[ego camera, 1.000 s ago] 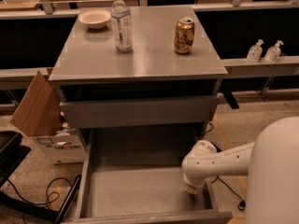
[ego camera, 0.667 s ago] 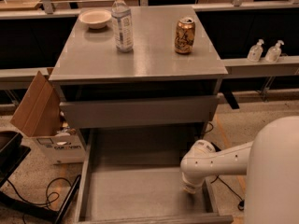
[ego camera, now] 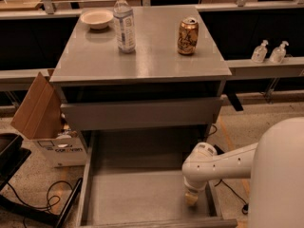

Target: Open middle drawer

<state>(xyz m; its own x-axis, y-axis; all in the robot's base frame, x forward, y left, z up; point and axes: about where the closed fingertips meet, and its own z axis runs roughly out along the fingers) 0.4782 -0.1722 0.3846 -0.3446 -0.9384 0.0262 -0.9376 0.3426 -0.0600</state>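
The middle drawer [ego camera: 137,194] is pulled far out of the grey cabinet toward me, and its bare grey inside shows. Its front panel [ego camera: 161,223] lies at the bottom edge of the view. My gripper [ego camera: 191,198] hangs from the white arm [ego camera: 223,163] and reaches down into the drawer's right front corner, close behind the front panel. The taller-fronted uppermost drawer [ego camera: 140,113] sits above it, nearly shut. The lowest drawer is hidden under the open one.
On the cabinet top [ego camera: 156,61] stand a water bottle [ego camera: 124,23], a gold can [ego camera: 188,36] and a white bowl [ego camera: 97,18]. A cardboard box [ego camera: 40,113] stands left of the cabinet. Cables lie on the floor. Two small bottles [ego camera: 268,51] stand on the right ledge.
The middle drawer has stayed where it was, and my gripper has opened. Nothing on the cabinet top has moved.
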